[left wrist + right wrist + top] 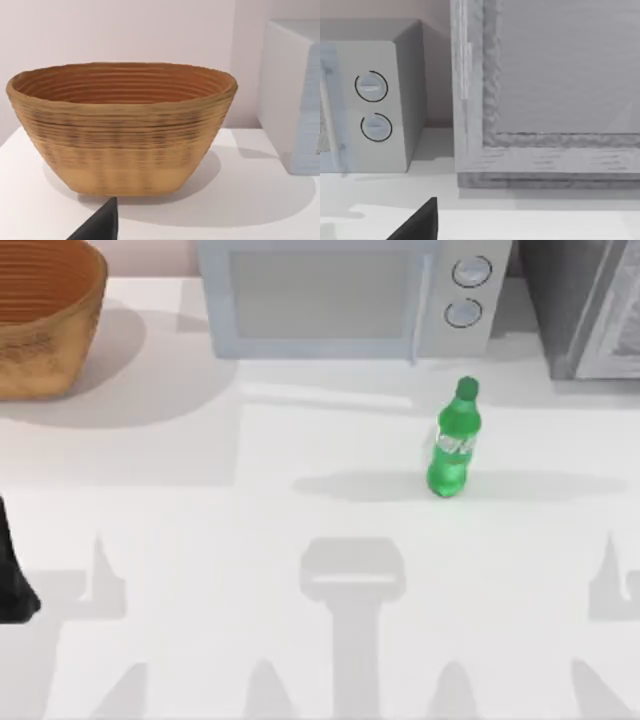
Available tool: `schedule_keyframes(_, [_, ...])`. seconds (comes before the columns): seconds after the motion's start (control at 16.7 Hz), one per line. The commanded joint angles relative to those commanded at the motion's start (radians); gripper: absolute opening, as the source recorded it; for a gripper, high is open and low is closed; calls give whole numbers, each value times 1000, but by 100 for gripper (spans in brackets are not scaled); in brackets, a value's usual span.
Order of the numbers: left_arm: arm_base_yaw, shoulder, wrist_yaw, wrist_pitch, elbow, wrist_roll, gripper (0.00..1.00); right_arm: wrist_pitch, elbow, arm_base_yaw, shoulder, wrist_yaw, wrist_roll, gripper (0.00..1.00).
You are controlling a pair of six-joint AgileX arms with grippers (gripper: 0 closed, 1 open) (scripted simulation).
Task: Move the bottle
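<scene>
1. The bottle (456, 445) stands upright on the white table (200, 540), right of centre, just in front of the microwave (340, 295) and well clear of every table edge.
2. Open tabletop spreads to the bottle's left, right and front.
3. A wicker basket (45, 315) sits at the far left corner; a grey cabinet (590, 305) stands at the far right.
4. The left arm (12, 580) rests at the table's left edge; whether either gripper's fingers are apart or together cannot be told.
</scene>
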Motion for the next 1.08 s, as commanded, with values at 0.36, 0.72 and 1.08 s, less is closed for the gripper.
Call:
schedule_keyframes(0.36, [-41,103,3,87,40,1,100,0,0,0,0,0,0,100])
schedule_keyframes(0.72, [-199,559,17,425,193,3,100,0,0,0,0,0,0,100])
schedule_keyframes(1.08, [-411,1230,36,878,398,6,100,0,0,0,0,0,0,100])
